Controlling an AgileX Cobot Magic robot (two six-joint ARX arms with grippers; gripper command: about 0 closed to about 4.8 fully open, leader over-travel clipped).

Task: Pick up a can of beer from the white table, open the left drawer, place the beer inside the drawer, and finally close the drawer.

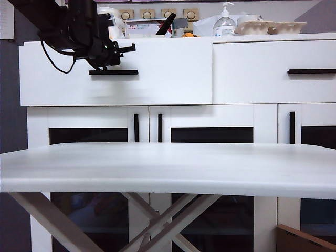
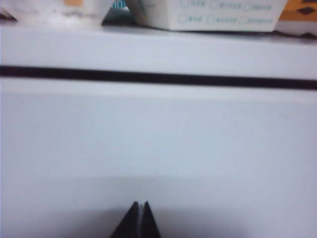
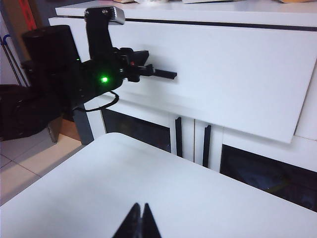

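Pressing toward left drawer (image 1: pixel 157 79) front: left gripper (image 1: pixel 128 48) clenched empty, above bar handle (image 1: pixel 113 72); right gripper (image 3: pixel 140 218) clenched empty over white table (image 3: pixel 148 188).

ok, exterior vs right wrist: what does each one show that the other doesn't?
Exterior only: the right-hand twin drawer's handle and the clutter on the cabinet top, such as the pump bottle.

Right wrist only: the shut right gripper over the white table, and the floor beside the cabinet.

Both: the shut left gripper at the left drawer, which stands slightly out from the cabinet, and the glass doors' black vertical handles. Neither shows a can of beer.
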